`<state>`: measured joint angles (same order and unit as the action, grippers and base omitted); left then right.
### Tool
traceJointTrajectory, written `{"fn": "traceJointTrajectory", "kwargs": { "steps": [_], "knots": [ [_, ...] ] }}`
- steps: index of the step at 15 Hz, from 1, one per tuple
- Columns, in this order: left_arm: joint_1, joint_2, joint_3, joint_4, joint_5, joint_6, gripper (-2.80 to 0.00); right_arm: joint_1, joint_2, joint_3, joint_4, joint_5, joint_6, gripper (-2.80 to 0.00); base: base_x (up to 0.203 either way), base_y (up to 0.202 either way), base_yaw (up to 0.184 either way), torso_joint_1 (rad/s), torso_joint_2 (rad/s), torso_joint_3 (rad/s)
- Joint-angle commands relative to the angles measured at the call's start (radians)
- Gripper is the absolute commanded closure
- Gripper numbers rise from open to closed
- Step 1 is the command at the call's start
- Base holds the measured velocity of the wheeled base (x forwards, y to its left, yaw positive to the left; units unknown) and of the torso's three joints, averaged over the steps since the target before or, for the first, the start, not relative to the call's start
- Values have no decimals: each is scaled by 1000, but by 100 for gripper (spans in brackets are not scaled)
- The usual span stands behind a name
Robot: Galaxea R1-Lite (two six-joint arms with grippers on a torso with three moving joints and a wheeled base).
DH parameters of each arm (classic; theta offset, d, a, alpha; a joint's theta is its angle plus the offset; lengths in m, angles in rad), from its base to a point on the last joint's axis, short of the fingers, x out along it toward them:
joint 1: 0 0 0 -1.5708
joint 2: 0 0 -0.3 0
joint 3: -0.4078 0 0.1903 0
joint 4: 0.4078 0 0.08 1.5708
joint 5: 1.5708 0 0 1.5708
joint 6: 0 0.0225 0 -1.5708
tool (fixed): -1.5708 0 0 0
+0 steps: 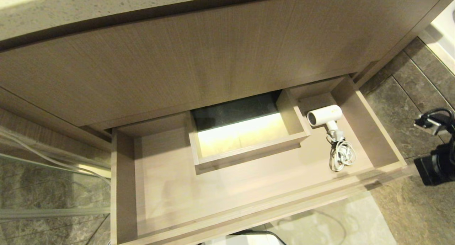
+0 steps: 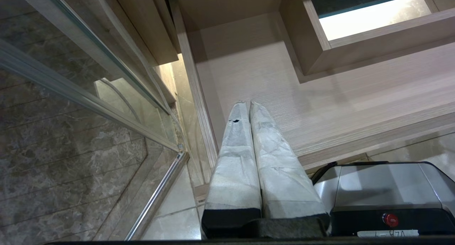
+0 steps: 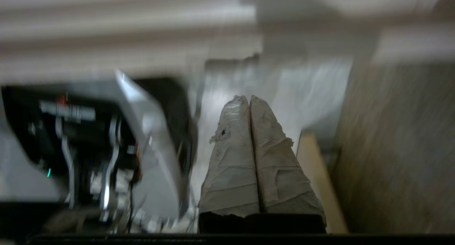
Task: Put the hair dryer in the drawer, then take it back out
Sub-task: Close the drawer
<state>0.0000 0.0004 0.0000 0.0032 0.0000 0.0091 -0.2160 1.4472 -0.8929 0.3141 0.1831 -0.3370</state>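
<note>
**Dryer in drawer, grippers apart from it**

Dryer (image 1: 324,116) is lying in the open drawer (image 1: 369,131), right of frame, cord coiled below it. Right gripper (image 3: 249,100) is sitting pressed together, empty, off the drawer's lower-right side, well apart. Left gripper (image 2: 247,104) is hanging closed in front of the drawer's left part.

One hair dryer (image 1: 324,116) — one drawer (image 1: 249,198)

The wide, shallow, light wood-grain drawer (image 1: 167,188) stands pulled open, with a boxed rectangular cut-out at the middle of its back. The white plastic hair dryer (image 1: 325,116) with a stubby round barrel lies on its side on the drawer floor near the right wall, just beside the cut-out box, its white cord bundled below the handle.
</note>
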Motion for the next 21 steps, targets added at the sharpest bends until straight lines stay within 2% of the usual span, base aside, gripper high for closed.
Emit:
{"fn": "traceJointTrajectory", "kwargs": {
  "steps": [1, 6, 10, 13, 14, 18, 21],
  "knots": [
    [0, 0, -1, 0, 1, 0, 0, -6, -10, 89, 16, -22, -4, 0, 0, 0, 0, 0, 0, 0],
    [0, 0, 0, 0, 0, 0, 0, -53, 212, 127, -68, -32, -55, 0, 0, 0, 0, 0, 0, 0],
    [0, 0, 0, 0, 0, 0, 0, -64, 370, 133, -193, -33, -72, 0, 0, 0, 0, 0, 0, 0],
    [0, 0, 0, 0, 0, 0, 0, -78, 469, 52, -228, -30, -90, 0, 0, 0, 0, 0, 0, 0],
    [0, 0, 0, 0, 0, 0, 0, -79, 496, 24, -282, -28, -90, 0, 0, 0, 0, 0, 0, 0],
    [0, 0, 0, 0, 2, 0, 0, -97, 510, -17, -423, -14, -83, 0, 0, 0, 0, 0, 0, 0],
    [0, 0, -1, 0, 0, 0, 0, -109, 454, -15, -450, 64, -80, 0, 0, 0, 0, 0, 0, 0]
  ]
}}
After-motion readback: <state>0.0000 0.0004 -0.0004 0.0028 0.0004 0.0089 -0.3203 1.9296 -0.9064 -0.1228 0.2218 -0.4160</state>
